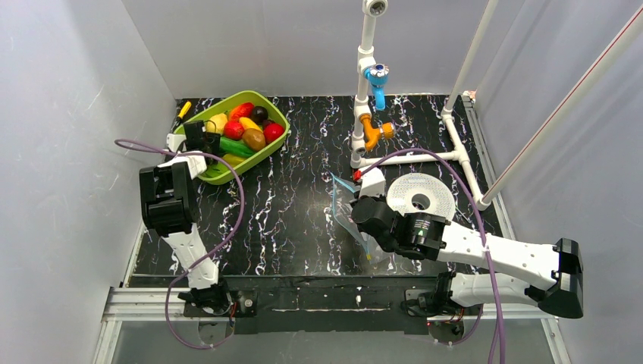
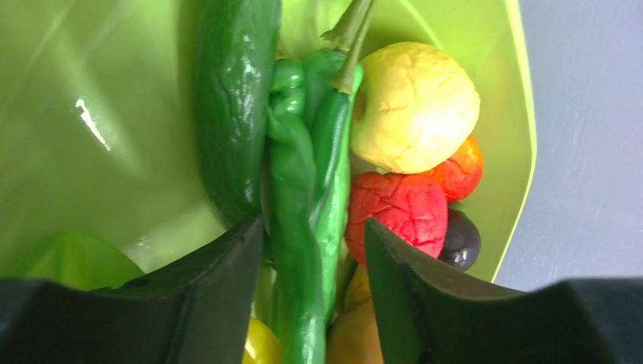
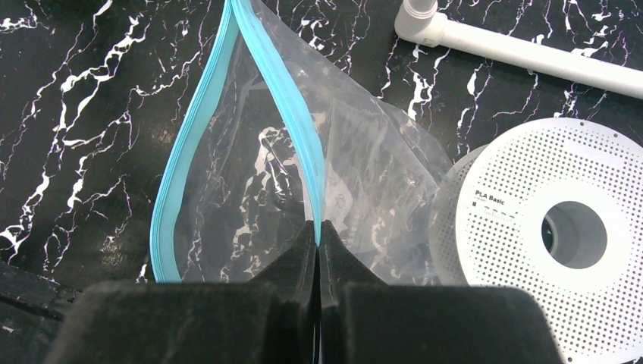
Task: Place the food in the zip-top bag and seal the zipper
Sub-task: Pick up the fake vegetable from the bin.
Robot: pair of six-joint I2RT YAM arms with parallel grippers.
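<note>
The food lies piled in a lime-green tray (image 1: 276,114) at the back left: a long green pepper (image 2: 303,189), a dark green cucumber (image 2: 231,98), a yellow fruit (image 2: 413,106), a red one (image 2: 394,208) and a dark purple one (image 2: 461,239). My left gripper (image 2: 312,224) reaches down into the tray (image 2: 91,114) with its jaws open astride the green pepper; a gap shows at each finger. The clear zip-top bag (image 3: 371,152) stands open on the table. My right gripper (image 3: 318,225) is shut on its blue zipper (image 3: 280,83), holding the mouth apart.
A white perforated spool (image 1: 421,196) lies just right of the bag (image 1: 345,201). A white pipe frame (image 1: 364,98) with blue and orange fittings stands behind it, one pipe (image 3: 515,53) running along the table. Grey walls enclose the black marbled table.
</note>
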